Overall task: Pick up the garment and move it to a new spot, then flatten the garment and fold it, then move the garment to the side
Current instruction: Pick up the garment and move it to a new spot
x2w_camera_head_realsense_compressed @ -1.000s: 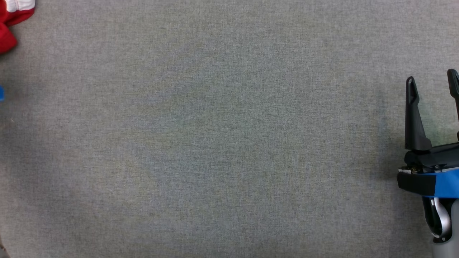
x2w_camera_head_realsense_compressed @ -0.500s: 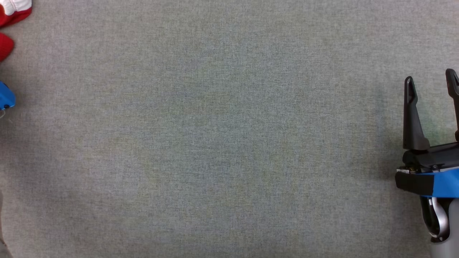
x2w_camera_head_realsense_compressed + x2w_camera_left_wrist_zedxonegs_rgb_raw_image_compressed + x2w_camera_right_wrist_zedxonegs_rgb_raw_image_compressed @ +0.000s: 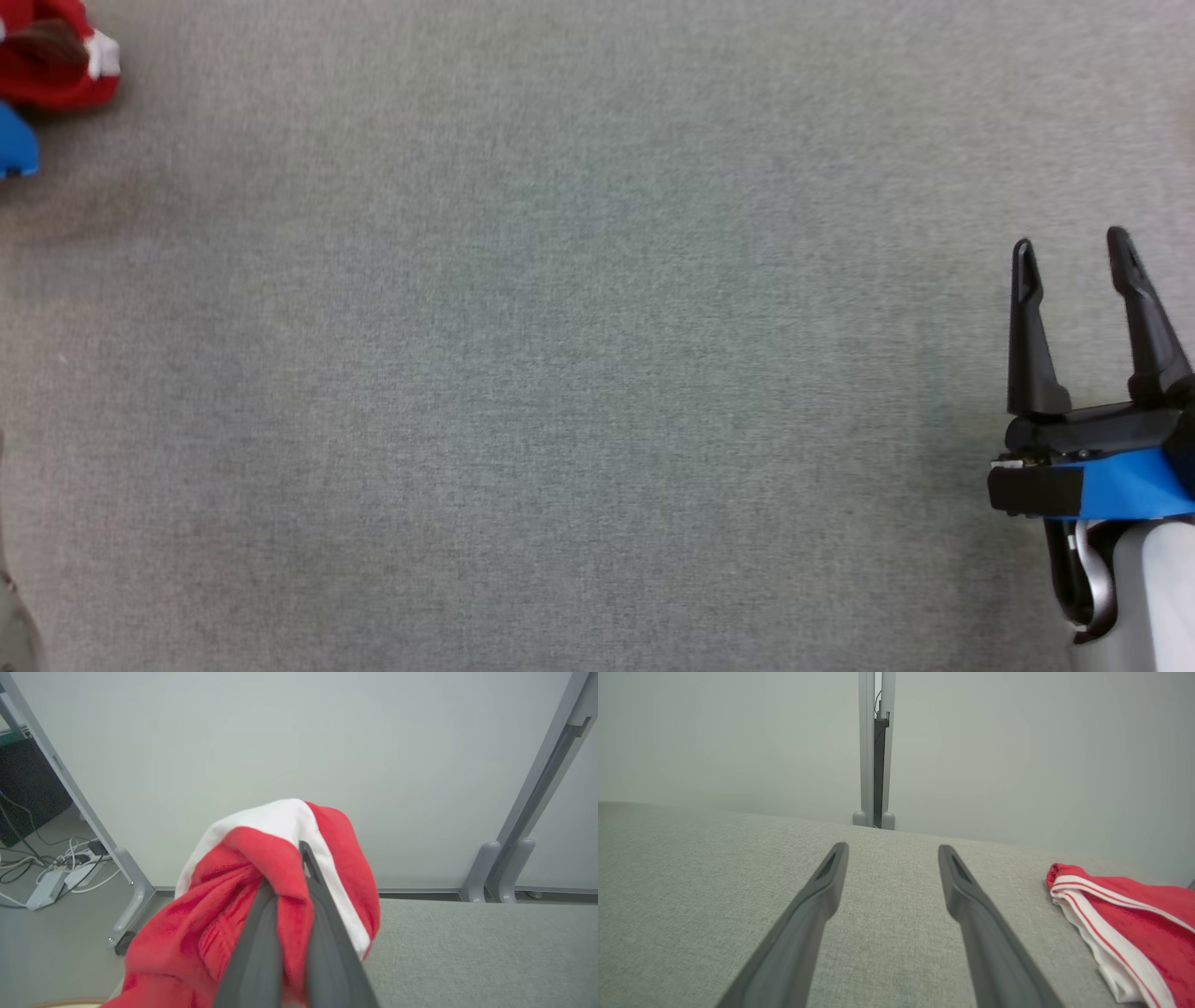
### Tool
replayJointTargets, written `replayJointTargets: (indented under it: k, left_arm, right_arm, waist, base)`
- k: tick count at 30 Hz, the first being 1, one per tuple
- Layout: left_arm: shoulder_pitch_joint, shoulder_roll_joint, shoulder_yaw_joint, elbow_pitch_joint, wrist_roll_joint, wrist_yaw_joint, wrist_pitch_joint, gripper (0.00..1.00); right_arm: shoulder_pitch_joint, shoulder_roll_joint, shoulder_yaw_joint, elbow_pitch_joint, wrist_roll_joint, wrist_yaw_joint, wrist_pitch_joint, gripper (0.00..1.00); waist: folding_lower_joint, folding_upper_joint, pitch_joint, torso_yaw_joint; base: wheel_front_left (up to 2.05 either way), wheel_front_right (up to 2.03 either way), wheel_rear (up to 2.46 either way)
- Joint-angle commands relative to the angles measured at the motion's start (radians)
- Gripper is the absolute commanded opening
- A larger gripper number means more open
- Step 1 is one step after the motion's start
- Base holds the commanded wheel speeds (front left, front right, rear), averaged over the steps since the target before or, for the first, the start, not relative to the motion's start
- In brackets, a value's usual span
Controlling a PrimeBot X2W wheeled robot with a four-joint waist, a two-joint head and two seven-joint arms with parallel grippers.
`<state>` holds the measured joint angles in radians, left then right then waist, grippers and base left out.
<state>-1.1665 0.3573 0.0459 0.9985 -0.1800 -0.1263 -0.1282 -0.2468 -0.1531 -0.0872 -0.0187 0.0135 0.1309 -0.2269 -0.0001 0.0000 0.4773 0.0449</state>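
garment [image 3: 210,914]: red, white stripes | left jaws: clamped on garment | right jaws: spread above grey table [image 3: 597,373]

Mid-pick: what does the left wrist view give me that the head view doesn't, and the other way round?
Left wrist view: the left hand shut on a bunched fold of the red-and-white garment, with a wall panel, a grey frame post and a power strip on the floor behind. Head view: the right hand, open and holding nothing, at the lower right, and a wide stretch of grey table. Both: the garment and the table.
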Motion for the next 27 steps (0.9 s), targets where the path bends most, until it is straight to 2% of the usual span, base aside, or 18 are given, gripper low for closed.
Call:
replayJointTargets:
  k: [1, 6, 9, 11, 17, 22, 27]
  left_arm:
    - [-0.02, -0.003, -0.017, -0.022, 0.014, -0.005, -0.011, 0.0]
    - [-0.05, -0.044, -0.121, -0.131, 0.024, -0.005, -0.004, 0.0]
    - [-0.05, -0.076, -0.227, -0.253, -0.005, -0.006, 0.022, 0.0]
    - [-0.039, -0.073, -0.28, -0.309, -0.016, -0.006, 0.044, 0.0]
    - [-0.006, -0.115, -0.408, -0.451, -0.076, -0.006, 0.095, 0.0]
    - [0.046, -0.165, -0.495, -0.523, -0.111, -0.006, 0.113, 0.0]
    - [0.147, -0.21, -0.555, -0.547, -0.144, -0.006, 0.095, 0.0]
  right_arm:
    - [0.009, 0.01, 0.0, 0.013, 0.004, 0.0, -0.007, 1.0]
    - [0.017, 0.04, 0.006, 0.07, 0.014, 0.0, -0.025, 1.0]
    - [0.02, 0.063, 0.024, 0.117, 0.018, -0.001, -0.034, 1.0]
    - [0.019, 0.073, 0.036, 0.139, 0.024, 0.0, -0.035, 1.0]
    - [0.02, 0.093, 0.056, 0.17, 0.037, 0.0, -0.038, 1.0]
    - [0.029, 0.101, 0.063, 0.174, 0.049, 0.0, -0.038, 1.0]
    - [0.038, 0.104, 0.067, 0.175, 0.056, 0.0, -0.038, 1.0]
  waist:
    - [0.0001, 0.0, -0.038, -0.025]
    - [0.0001, 0.0, -0.1, -0.071]
    - [0.0001, 0.0, -0.148, -0.121]
    - [0.0001, 0.0, -0.172, -0.152]
    - [0.0001, 0.0, -0.22, -0.234]
    - [0.0001, 0.0, -0.233, -0.281]
    - [0.0001, 0.0, -0.24, -0.297]
  base:
    - [0.0, 0.0, 0.0]
    - [0.0, 0.0, 0.0]
    - [0.0, 0.0, 0.0]
    - [0.0, 0.0, 0.0]
    - [0.0, 0.0, 0.0]
    - [0.0, 0.0, 0.0]
    - [0.0, 0.0, 0.0]
